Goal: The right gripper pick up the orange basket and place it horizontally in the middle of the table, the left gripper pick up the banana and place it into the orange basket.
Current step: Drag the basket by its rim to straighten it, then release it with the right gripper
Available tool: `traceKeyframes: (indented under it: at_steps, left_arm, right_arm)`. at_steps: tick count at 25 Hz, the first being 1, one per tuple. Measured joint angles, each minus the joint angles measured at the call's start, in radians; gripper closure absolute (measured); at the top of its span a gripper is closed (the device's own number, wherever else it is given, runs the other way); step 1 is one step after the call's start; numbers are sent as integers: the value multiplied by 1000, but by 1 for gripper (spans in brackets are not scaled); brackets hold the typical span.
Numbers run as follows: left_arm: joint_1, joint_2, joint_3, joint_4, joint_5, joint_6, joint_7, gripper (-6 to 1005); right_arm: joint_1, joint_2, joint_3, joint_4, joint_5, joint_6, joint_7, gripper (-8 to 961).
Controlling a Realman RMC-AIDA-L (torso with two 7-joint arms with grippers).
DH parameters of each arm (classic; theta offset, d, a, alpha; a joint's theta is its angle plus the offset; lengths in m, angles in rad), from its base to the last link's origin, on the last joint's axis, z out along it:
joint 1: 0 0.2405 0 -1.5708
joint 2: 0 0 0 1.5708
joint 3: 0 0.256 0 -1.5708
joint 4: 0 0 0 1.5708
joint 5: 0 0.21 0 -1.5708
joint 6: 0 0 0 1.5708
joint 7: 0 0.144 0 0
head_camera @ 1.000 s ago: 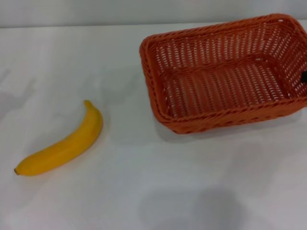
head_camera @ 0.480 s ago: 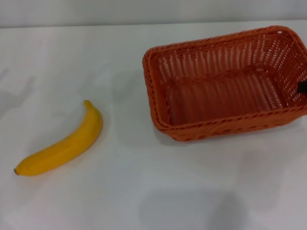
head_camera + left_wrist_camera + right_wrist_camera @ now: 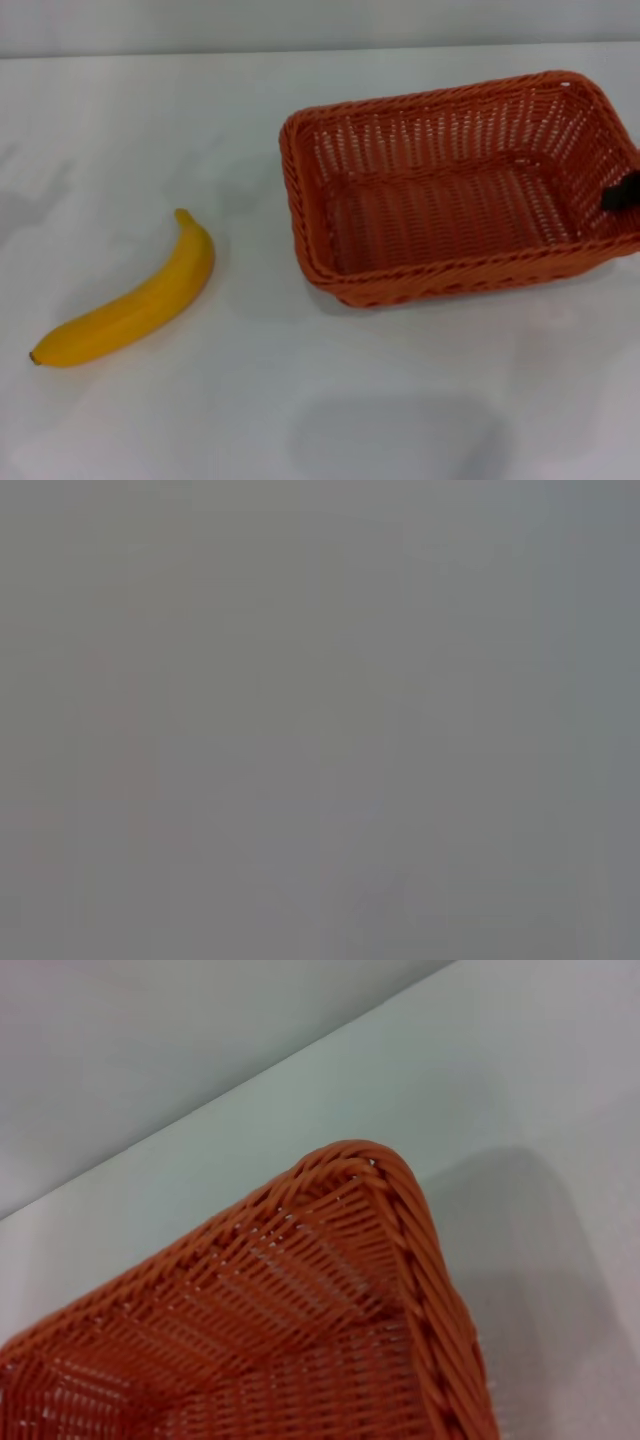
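A: Head view first. How's the orange basket (image 3: 455, 195) going to handle?

B: My guess: light, stiff-ish wicker w/ some flex, open weave, rough so not slippery. Braided rim is the place to grab, esp. the short right-hand wall. The right gripper (image 3: 620, 193) shows only as a dark tip at that wall, far right edge of view. Jaws: can't tell wide or closed.

A: Looks?

B: Burnt orange, rectangular, sloping sides, empty. Sits on the table (image 3: 300, 400) right of centre, long side roughly across, a bit skewed.

A: Banana (image 3: 135, 298)?

B: Yellow-orange, curved, dark tip at the near-left end, lying flat on the table, well apart from the basket, to its left. Prob. firm, smooth skin, may roll; grip mid-body across the curve.

A: Left wrist view?

B: Blank grey, nothing readable. Left gripper not seen in any view, so nothing to say abt its jaws.

A: Right wrist?

B: Close on a basket corner (image 3: 370, 1175): tight braid on the rim, ribbed weave below, white table (image 3: 520, 1080) beyond. No fingers visible there.
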State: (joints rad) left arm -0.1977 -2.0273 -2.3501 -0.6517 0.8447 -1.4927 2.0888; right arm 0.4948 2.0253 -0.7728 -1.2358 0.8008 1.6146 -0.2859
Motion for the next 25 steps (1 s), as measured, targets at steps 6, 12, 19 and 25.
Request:
traceKeyframes:
  at_steps: [6,12,19,25]
  left_arm:
    - [3,-2,0,3,2,-4,-2,117]
    - [13,-6,0,0,4,-10,-4,117]
    - [15,-7,0,0,4,-10,-5,117]
    - [11,-6,0,0,8,-6,-2,117]
  right_arm:
    - [-47,-3,-102,3,69,-55,21,706]
    - [-89,-3,-153,-7,126,-111,38,697]
    - [-137,-4,-264,-54,174,-184,86,686]
    - [-149,-5,-316,-63,190,-210,110,676]
